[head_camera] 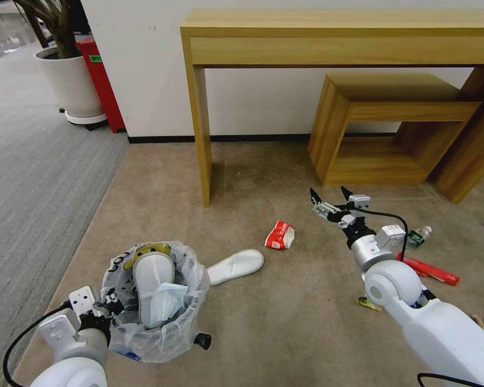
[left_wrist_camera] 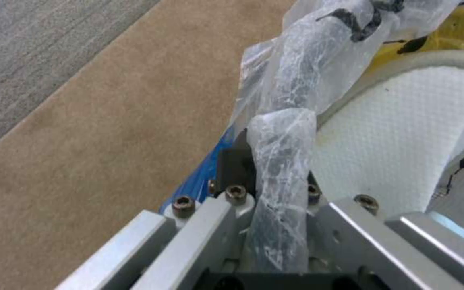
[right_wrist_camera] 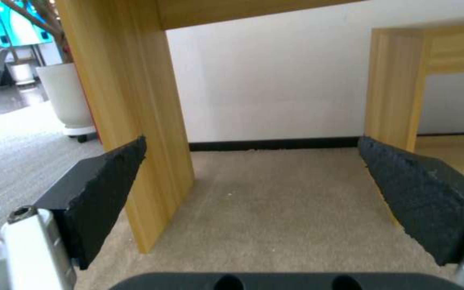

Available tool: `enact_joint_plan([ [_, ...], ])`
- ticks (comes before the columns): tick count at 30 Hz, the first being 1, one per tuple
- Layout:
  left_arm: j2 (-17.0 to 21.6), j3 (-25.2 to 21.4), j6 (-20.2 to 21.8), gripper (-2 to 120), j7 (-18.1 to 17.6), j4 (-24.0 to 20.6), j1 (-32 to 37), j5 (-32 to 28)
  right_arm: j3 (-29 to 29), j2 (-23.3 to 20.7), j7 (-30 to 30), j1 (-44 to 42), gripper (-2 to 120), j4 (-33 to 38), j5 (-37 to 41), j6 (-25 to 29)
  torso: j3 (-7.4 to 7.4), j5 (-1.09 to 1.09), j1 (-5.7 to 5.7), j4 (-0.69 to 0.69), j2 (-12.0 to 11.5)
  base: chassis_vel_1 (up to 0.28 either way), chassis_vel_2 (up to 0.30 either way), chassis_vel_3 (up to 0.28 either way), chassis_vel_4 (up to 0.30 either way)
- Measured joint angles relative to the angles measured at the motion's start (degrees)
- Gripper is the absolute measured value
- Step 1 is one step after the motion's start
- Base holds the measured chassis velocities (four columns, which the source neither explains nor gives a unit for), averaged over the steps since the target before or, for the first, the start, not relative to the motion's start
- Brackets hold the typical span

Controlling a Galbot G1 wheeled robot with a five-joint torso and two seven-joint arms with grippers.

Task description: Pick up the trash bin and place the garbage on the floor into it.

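beige carpet lies under left gripper (head_camera: 108, 307) clamping trash bin (head_camera: 155, 301) rim, right gripper (head_camera: 331, 194) raised, agape, empty.

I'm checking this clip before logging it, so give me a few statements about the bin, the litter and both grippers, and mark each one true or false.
1. The left gripper is clamped on the rim of the bag-lined round trash bin. True.
2. The right gripper holds the red crumpled carton. False: it is open, empty, above the beige carpet.
3. A white slipper stands inside the bin. True.
4. No slipper is left on the carpet. False: a second white slipper lies beside the bin.
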Motion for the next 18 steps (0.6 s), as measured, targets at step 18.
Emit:
enact_joint_plan([
  [18,-0.5,0.2,-0.1,1,0.1,0.2,-0.2,0.5,-1.5,0.5,0.0,0.8,100,-0.7,0.4,-0.4,-0.01,0.0,0.0,0.0,0.0,-0.041,0.038,0.047,-0.04],
])
